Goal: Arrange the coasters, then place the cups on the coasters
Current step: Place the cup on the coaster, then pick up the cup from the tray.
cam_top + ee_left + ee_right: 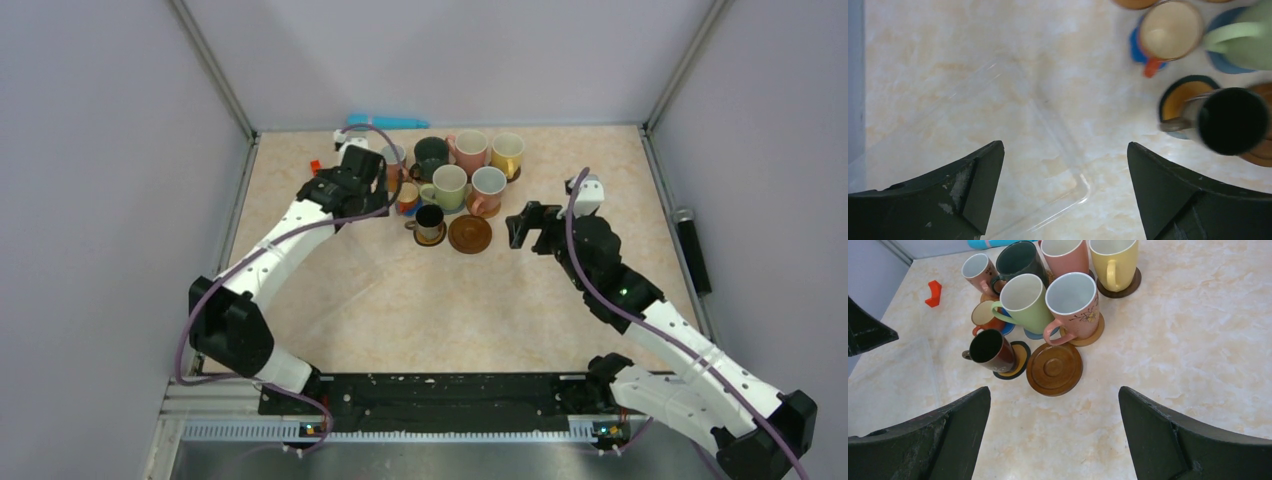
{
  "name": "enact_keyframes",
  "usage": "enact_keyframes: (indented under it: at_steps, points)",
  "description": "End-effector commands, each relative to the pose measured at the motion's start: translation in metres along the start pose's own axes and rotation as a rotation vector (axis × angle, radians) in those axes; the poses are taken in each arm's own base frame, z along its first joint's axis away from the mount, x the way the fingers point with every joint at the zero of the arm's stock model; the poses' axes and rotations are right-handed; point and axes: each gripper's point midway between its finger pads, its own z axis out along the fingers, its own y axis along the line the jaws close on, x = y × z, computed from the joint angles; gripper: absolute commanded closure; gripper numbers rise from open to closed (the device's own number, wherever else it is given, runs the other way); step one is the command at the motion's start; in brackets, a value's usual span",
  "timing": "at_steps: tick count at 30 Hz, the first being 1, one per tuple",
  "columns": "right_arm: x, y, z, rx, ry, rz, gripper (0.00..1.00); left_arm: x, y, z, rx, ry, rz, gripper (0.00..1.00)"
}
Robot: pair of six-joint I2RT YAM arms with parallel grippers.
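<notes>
Several cups stand in a cluster at the back middle, each on a coaster: the yellow cup (1113, 260), pink cup (1064, 255), pale green cup (1025, 302), black cup (990, 350) and small orange cup (1170, 30). One brown coaster (1054, 368) lies bare at the cluster's near edge (470, 233). My left gripper (362, 162) hovers open and holding nothing just left of the cluster, over bare table (1064, 145). My right gripper (528, 226) is open too, on the near right of the bare coaster (1054, 389), holding nothing.
A clear plastic sheet or tray (1058, 190) lies on the table under my left gripper. A red block (934, 293) sits left of the cups, a blue pen-like thing (385, 122) by the back wall, and a black microphone (690, 250) at the right edge.
</notes>
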Motion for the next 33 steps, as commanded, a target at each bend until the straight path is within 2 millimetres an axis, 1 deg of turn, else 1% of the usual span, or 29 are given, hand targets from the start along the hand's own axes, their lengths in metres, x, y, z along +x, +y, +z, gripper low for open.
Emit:
enact_keyframes:
  at_steps: [1, 6, 8, 10, 12, 17, 20, 22, 25, 26, 29, 33]
  points:
    - [-0.014, 0.003, -0.002, -0.020, -0.052, 0.015, 0.02, 0.014, 0.061, -0.015, -0.139, -0.014, -0.206, 0.01]
    - [-0.011, 0.005, 0.000, -0.031, -0.045, 0.016, 0.02, 0.050, 0.122, -0.021, -0.246, -0.013, -0.390, 0.01]
    - [-0.009, 0.006, 0.001, -0.033, -0.039, 0.015, 0.02, 0.063, 0.145, -0.026, -0.306, -0.021, -0.442, 0.01]
    - [-0.008, 0.006, 0.002, -0.031, -0.033, 0.015, 0.02, 0.081, 0.169, -0.033, -0.385, -0.016, -0.497, 0.01]
    - [-0.007, 0.006, 0.004, -0.031, -0.030, 0.014, 0.02, 0.089, 0.182, -0.041, -0.418, -0.028, -0.526, 0.01]
    - [-0.005, 0.008, 0.005, -0.038, -0.025, 0.018, 0.02, 0.113, 0.221, -0.064, -0.572, -0.063, -0.654, 0.02]
    - [-0.003, 0.009, 0.006, -0.044, -0.022, 0.017, 0.02, 0.128, 0.242, -0.074, -0.660, -0.092, -0.751, 0.08]
    - [-0.001, 0.009, 0.007, -0.046, -0.016, 0.015, 0.02, 0.141, 0.252, -0.076, -0.706, -0.091, -0.815, 0.12]
    - [-0.001, 0.008, 0.007, -0.042, -0.015, 0.016, 0.02, 0.159, 0.258, -0.073, -0.750, -0.046, -0.894, 0.17]
    - [-0.001, 0.008, 0.007, -0.042, -0.017, 0.016, 0.02, 0.167, 0.259, -0.072, -0.766, -0.017, -0.911, 0.19]
    - [-0.003, 0.008, 0.006, -0.041, -0.021, 0.016, 0.02, 0.181, 0.261, -0.064, -0.789, 0.040, -0.951, 0.23]
    - [-0.002, 0.008, 0.006, -0.040, -0.019, 0.016, 0.02, 0.192, 0.258, -0.052, -0.772, 0.078, -0.977, 0.27]
